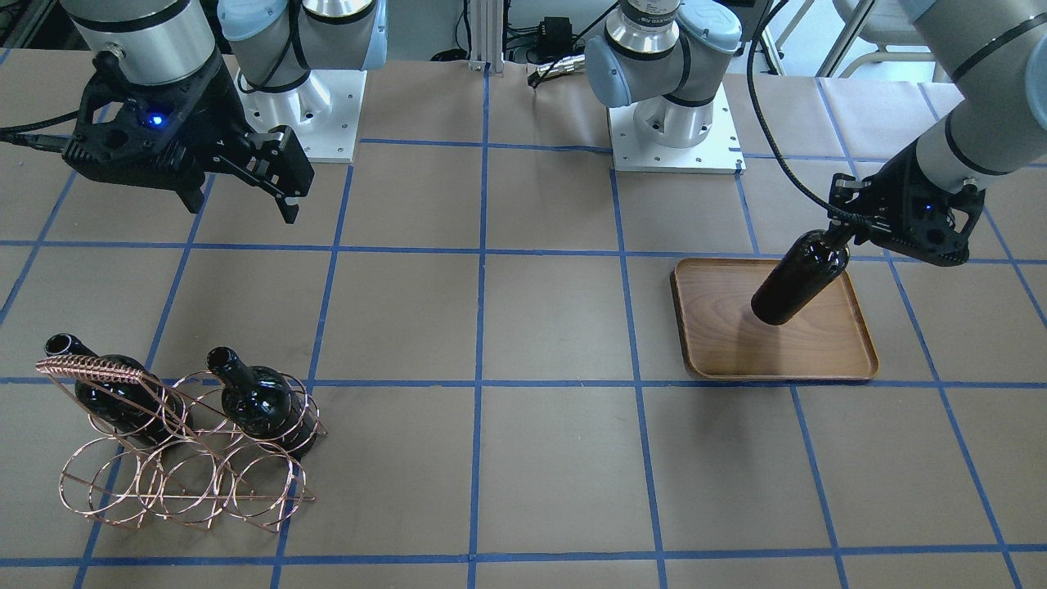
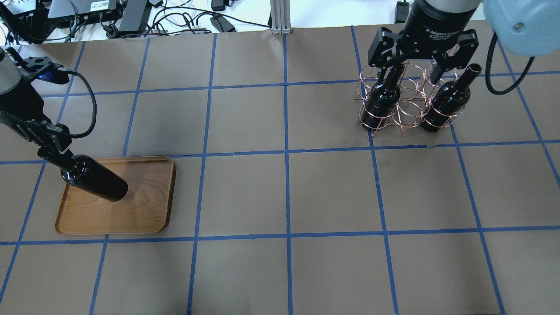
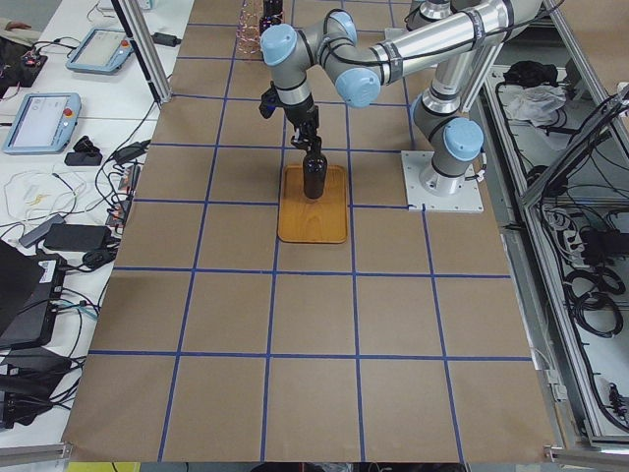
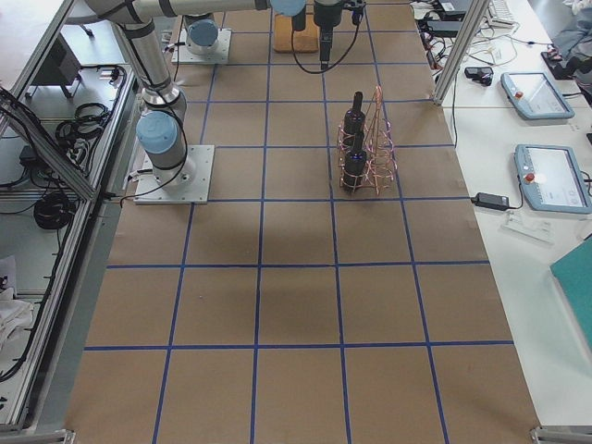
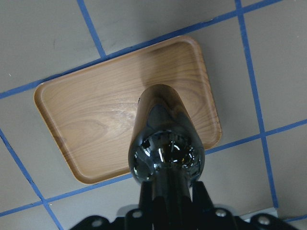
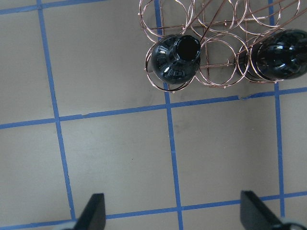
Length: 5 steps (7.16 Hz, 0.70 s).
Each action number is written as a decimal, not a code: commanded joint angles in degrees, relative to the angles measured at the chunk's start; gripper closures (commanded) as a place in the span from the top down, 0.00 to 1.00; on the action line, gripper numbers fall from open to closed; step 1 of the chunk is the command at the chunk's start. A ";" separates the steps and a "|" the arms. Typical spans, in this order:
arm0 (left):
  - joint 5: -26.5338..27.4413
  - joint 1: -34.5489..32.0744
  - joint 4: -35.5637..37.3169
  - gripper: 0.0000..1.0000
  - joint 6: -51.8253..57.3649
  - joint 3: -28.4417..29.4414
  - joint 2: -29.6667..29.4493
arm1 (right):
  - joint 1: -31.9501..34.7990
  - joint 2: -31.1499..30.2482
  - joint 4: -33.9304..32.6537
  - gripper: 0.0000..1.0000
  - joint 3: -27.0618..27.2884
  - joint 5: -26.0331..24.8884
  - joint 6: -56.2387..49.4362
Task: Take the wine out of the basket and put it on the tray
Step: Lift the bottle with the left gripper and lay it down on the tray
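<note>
My left gripper (image 2: 54, 151) is shut on the neck of a dark glossy wine bottle (image 2: 94, 179), holding it roughly upright over the brown wooden tray (image 2: 144, 210). The base is at or just above the tray's surface; I cannot tell if it touches. In the left wrist view the bottle (image 5: 165, 139) hangs over the tray (image 5: 86, 110). Two more bottles (image 2: 383, 98) (image 2: 446, 103) stand in the copper wire basket (image 2: 407, 92). My right gripper (image 2: 411, 65) is open and empty, high above the basket. Its wrist view shows the basket (image 6: 216, 28) and both bottles (image 6: 175, 60) (image 6: 280, 55) below.
The table is brown paper with a blue tape grid. The two arm bases (image 1: 675, 131) (image 1: 303, 106) stand at the robot's edge. Cables and devices lie beyond the far edge (image 2: 131, 17). The basket and the tray sit far apart.
</note>
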 commanded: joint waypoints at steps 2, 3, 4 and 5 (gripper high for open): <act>1.92 0.35 0.32 0.00 0.20 -0.10 -2.59 | 0.00 0.08 -0.09 1.00 0.12 -0.02 -0.10; 2.54 0.35 0.32 0.00 0.37 -0.10 -2.78 | 0.00 0.09 0.00 1.00 0.12 -0.28 -0.45; 2.20 0.35 0.32 0.00 0.29 -0.10 -3.13 | 0.00 0.00 -0.09 1.00 0.21 -0.02 -0.45; 2.11 0.35 0.41 0.00 0.29 -0.10 -3.30 | 0.00 0.00 0.09 1.00 0.21 -0.28 -0.54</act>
